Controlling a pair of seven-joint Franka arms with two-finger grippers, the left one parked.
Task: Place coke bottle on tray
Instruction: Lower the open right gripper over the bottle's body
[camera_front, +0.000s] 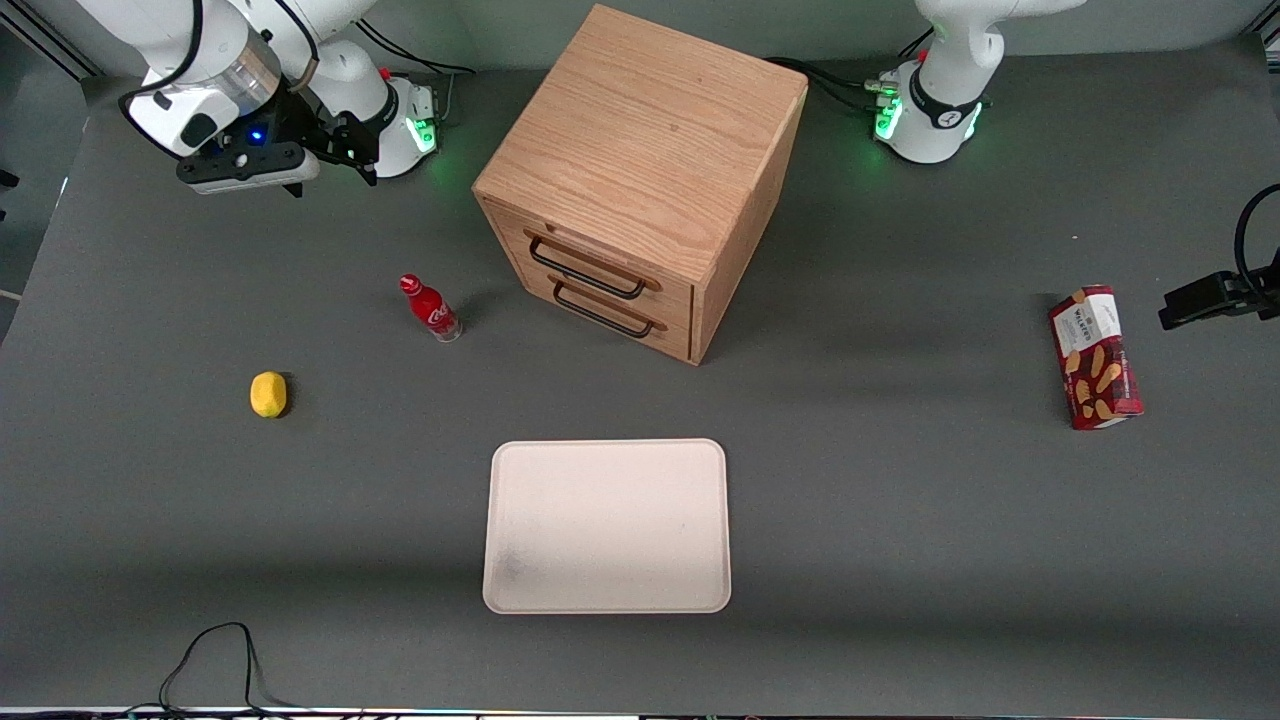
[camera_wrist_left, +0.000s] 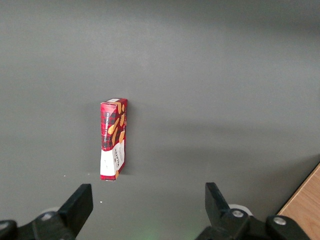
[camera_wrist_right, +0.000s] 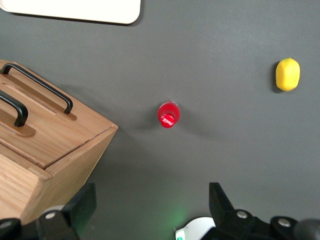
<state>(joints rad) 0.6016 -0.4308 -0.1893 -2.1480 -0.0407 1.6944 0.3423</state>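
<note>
In the front view you see the whole table: the coke bottle (camera_front: 430, 309) stands upright on the mat, just beside the wooden drawer cabinet (camera_front: 640, 180), and the tray (camera_front: 607, 526) lies nearer to the camera, at about 5 o'clock from the bottle and well apart from it. A lemon (camera_front: 268, 394) sits at about 8 o'clock from the bottle. The red snack box (camera_front: 1095, 357) lies toward the parked arm's end, and the right wrist view does not show it.

The right wrist view looks down on the red cap of the bottle (camera_wrist_right: 168, 114), with the lemon (camera_wrist_right: 287, 74) to one side and only a corner of the tray (camera_wrist_right: 100, 11), cut off at the edge.

The gripper (camera_wrist_right: 150, 205) hangs high above the mat, its fingers (camera_wrist_right: 82, 202) wide apart, holding and touching nothing. In the front view the gripper (camera_front: 345, 150) can be seen below its own wrist.
</note>
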